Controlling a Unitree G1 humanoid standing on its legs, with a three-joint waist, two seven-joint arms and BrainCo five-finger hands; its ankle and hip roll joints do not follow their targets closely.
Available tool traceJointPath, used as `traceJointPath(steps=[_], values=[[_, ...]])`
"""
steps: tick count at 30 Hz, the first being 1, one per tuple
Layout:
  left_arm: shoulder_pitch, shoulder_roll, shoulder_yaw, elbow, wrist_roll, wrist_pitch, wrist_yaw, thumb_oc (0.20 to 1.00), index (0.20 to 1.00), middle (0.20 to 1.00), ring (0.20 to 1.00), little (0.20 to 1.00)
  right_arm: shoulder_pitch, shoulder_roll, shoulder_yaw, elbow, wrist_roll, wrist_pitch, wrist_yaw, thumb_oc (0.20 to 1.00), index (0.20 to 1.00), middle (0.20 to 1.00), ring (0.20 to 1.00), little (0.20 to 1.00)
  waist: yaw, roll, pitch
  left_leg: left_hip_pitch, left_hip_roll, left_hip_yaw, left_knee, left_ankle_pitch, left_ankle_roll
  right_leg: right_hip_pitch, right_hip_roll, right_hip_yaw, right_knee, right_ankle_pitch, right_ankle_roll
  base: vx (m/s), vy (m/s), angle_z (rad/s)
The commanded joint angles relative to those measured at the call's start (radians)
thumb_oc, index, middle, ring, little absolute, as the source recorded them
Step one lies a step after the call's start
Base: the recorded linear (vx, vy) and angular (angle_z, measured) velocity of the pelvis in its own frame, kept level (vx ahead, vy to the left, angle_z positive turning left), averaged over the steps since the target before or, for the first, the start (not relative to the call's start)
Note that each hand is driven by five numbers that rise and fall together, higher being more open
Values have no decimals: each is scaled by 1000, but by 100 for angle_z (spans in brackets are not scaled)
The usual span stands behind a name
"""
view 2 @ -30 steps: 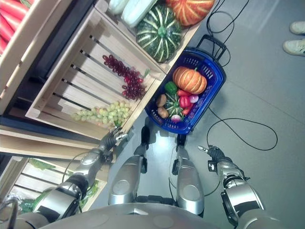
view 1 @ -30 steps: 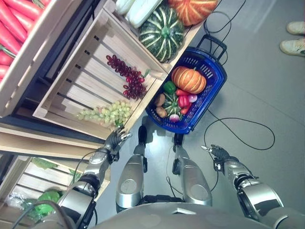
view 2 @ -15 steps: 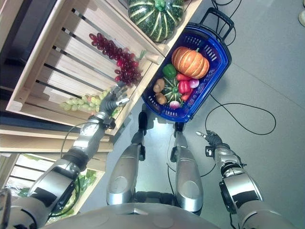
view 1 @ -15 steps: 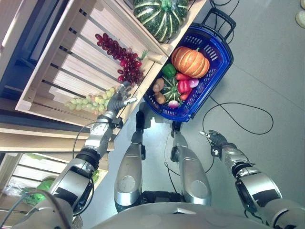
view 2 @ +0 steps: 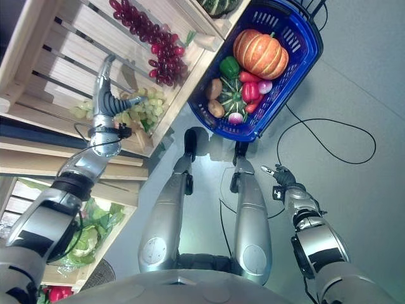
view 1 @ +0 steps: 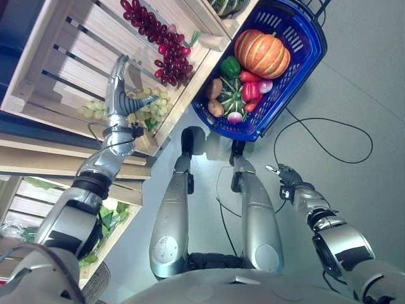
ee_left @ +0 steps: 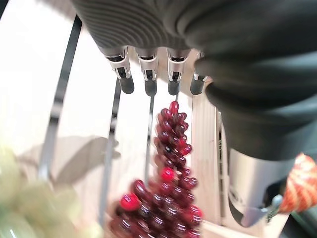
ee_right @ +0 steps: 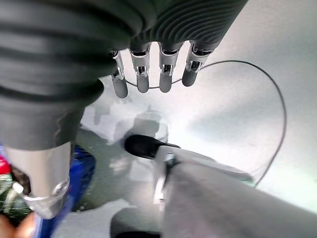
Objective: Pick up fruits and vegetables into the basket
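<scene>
Crate: the slatted wooden crate [view 1: 69, 57] is the biggest thing before me; its far end is cut off by the edge of the head views.
Basket: the blue basket [view 1: 297, 69] stands on the floor just beside the crate's corner, its handle end cut off. An orange pumpkin [view 1: 261, 54] lies on top; below it are a green pepper [view 1: 229, 66], a red pepper [view 1: 251, 91], a small striped squash [view 1: 229, 103] and some small brown and pink pieces too packed to name.
Striped pumpkin: only a sliver of a green striped pumpkin [view 1: 226, 5] shows in the next compartment; the rest is out of sight.
Red grapes: the red grapes [view 1: 159, 44] lie in the crate against its side wall, apart from my fingers; in my left wrist view they sit past my fingertips, untouched.
Green grapes: the green grapes [view 1: 149, 107] lie at the crate's near corner, partly hidden under my left hand; whether my palm touches them I cannot tell.
Left hand: my left hand [view 1: 119, 95] reaches into the crate, fingers [ee_left: 126, 82] straight and spread, holding nothing.
Right hand: my right hand [view 1: 286, 175] hangs over the floor well apart from the basket, fingers [ee_right: 142, 79] relaxed and empty.
</scene>
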Motion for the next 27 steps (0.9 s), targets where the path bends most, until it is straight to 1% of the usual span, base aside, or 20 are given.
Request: traceJointPath(steps=[1, 3, 5, 6, 7, 8, 9, 11, 12, 15, 24, 27], values=[[-15, 37, -4, 78, 170, 78, 115, 1000, 1000, 1000, 1000, 1000, 45, -30, 29, -21, 22, -6, -6, 1000, 1000, 1000, 1000, 1000, -13, -14, -22, -91, 6, -27, 180, -90, 18, -5, -62, 44, 16, 50, 73, -30, 57, 0], [-19, 40, -22, 136, 235, 101, 139, 1000, 1000, 1000, 1000, 1000, 45, -31, 37, -19, 17, -9, -8, 1000, 1000, 1000, 1000, 1000, -16, -13, -22, -97, 9, -24, 194, -98, 17, -12, -59, 48, 30, 41, 70, -5, 53, -1], [-27, 45, -35, 163, 248, 116, 140, 1000, 1000, 1000, 1000, 1000, 39, -35, 39, -17, 15, -12, -5, 1000, 1000, 1000, 1000, 1000, -20, -13, -22, -105, 9, -24, 194, -92, 17, -20, -58, 49, 30, 45, 69, -4, 45, -2], [-33, 47, -40, 182, 268, 131, 129, 1000, 1000, 1000, 1000, 1000, 34, -39, 43, -18, 15, -9, -3, 1000, 1000, 1000, 1000, 1000, -21, -12, -22, -107, 8, -23, 194, -92, 17, -21, -58, 49, 30, 43, 69, 8, 67, 1], [-39, 53, -60, 219, 265, 174, 106, 1000, 1000, 1000, 1000, 1000, 29, -43, 48, -20, 13, -6, -1, 1000, 1000, 1000, 1000, 1000, -24, -11, -22, -111, 11, -21, 204, -98, 15, -25, -57, 52, 37, 38, 67, 7, 62, 1], [-42, 53, -64, 237, 253, 176, 96, 1000, 1000, 1000, 1000, 1000, 26, -45, 51, -22, 11, -4, -1, 1000, 1000, 1000, 1000, 1000, -26, -12, -22, -113, 11, -20, 207, -98, 15, -28, -56, 53, 38, 38, 67, 11, 61, 0], [-51, 55, -74, 264, 245, 194, 67, 1000, 1000, 1000, 1000, 1000, 24, -47, 55, -23, 11, -6, 0, 1000, 1000, 1000, 1000, 1000, -30, -13, -22, -117, 12, -19, 212, -100, 16, -31, -55, 55, 42, 36, 66, 2, 43, -3], [-55, 54, -79, 288, 251, 190, 50, 1000, 1000, 1000, 1000, 1000, 20, -48, 58, -22, 9, -8, 2, 1000, 1000, 1000, 1000, 1000, -33, -15, -22, -121, 13, -18, 216, -100, 15, -35, -54, 56, 44, 36, 66, -1, 35, -6], [-63, 54, -90, 316, 264, 196, 27, 1000, 1000, 1000, 1000, 1000, 8, -52, 61, -20, 8, -4, 4, 1000, 1000, 1000, 1000, 1000, -36, -16, -22, -127, 15, -17, 219, -99, 14, -41, -52, 57, 46, 36, 65, -4, 29, -4], [-69, 50, -107, 347, 278, 213, 9, 1000, 1000, 1000, 1000, 1000, -1, -59, 66, -21, 5, -1, 9, 1000, 1000, 1000, 1000, 1000, -41, -18, -22, -135, 17, -16, 222, -97, 13, -47, -50, 60, 47, 36, 63, -3, 36, -2], [-131, 37, -152, 458, 312, 244, 11, 1000, 1000, 1000, 1000, 1000, -45, -77, 87, -14, 5, 14, 17, 1000, 1000, 1000, 1000, 1000, -57, -23, -22, -152, 20, -12, 223, -90, 12, -66, -41, 68, 47, 37, 58, -5, 27, -3], [-138, 35, -156, 470, 322, 248, 12, 1000, 1000, 1000, 1000, 1000, -49, -76, 88, -11, 4, 14, 17, 1000, 1000, 1000, 1000, 1000, -58, -24, -22, -155, 21, -12, 224, -89, 12, -70, -40, 68, 49, 36, 57, -1, 2, -1]])
